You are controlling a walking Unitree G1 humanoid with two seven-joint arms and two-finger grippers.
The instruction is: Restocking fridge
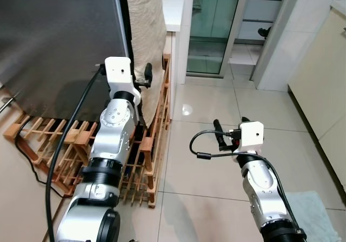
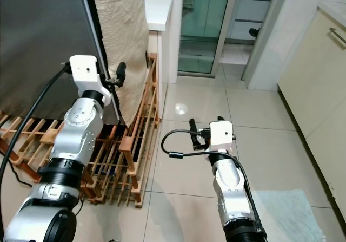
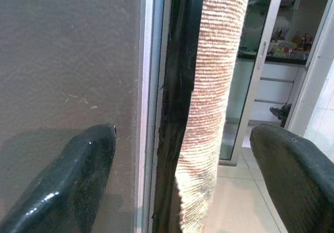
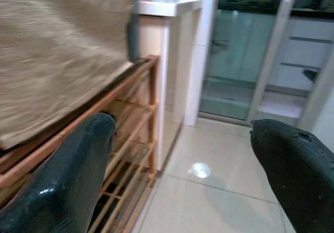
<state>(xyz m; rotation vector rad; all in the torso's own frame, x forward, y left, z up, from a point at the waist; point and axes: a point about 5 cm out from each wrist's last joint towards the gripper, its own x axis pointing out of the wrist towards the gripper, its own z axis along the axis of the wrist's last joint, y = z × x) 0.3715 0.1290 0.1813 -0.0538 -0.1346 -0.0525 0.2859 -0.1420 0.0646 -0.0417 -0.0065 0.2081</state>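
Left gripper [image 1: 141, 81] spread wide at my fridge door [image 1: 59, 36] edge.
Its vertical edge runs between my fingers; my left arm is nearer. Right gripper [image 2: 205, 129] hangs empty, splayed, well apart over the floor [image 1: 216, 112].

The fridge door [image 1: 54, 36] is set on the left, with a cloth [image 1: 145, 31] hung just beside its right edge. A wooden rack [image 1: 154, 144] is placed below both on the floor [image 1: 216, 161]. A glass door [image 1: 213, 25] is found behind
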